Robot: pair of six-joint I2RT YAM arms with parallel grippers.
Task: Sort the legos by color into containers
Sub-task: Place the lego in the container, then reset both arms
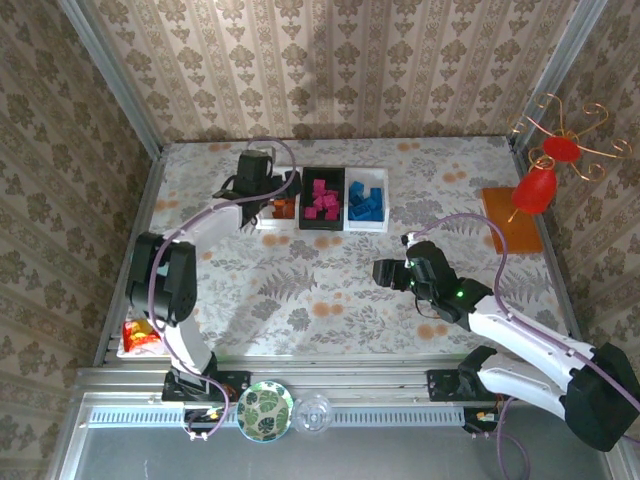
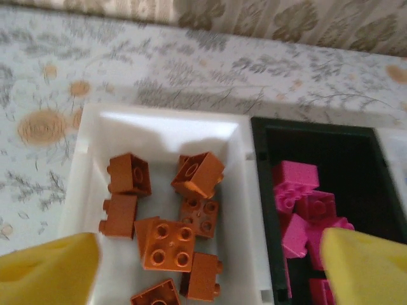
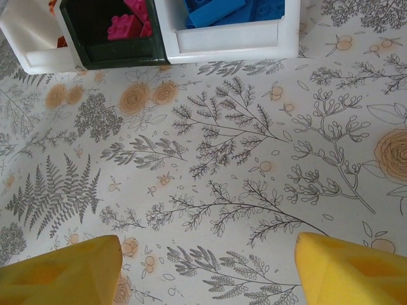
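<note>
**Bricks sorted three ways; both grippers open**

The bins (image 1: 322, 228) sit at the far middle of the table (image 1: 450, 200), three joined in a row. The row's long axis runs left to right. Each bin's own long axis runs near to far.

- Left white bin (image 2: 86, 165): orange-brown bricks (image 2: 168, 244), about eight in a loose jumble. Several lie studs up, some lie on their sides, and one rests tilted on the others.
- Black bin (image 2: 264, 210), middle: magenta bricks (image 2: 296, 181), heaped at mixed angles.
- Right white bin (image 3: 229, 39): blue bricks (image 3: 216, 11), piled. The top view shows them best.

The left gripper (image 1: 258, 185) hangs over the left white bin. In its wrist view the yellow fingers (image 2: 48, 270) are spread wide apart and clamp nothing, with the orange-brown bricks below the gap.

The right gripper (image 1: 385, 272) is nearer and to the right, well apart from the bins. Its fingers (image 3: 60, 273) are also wide apart, over bare flowered tabletop.
</note>
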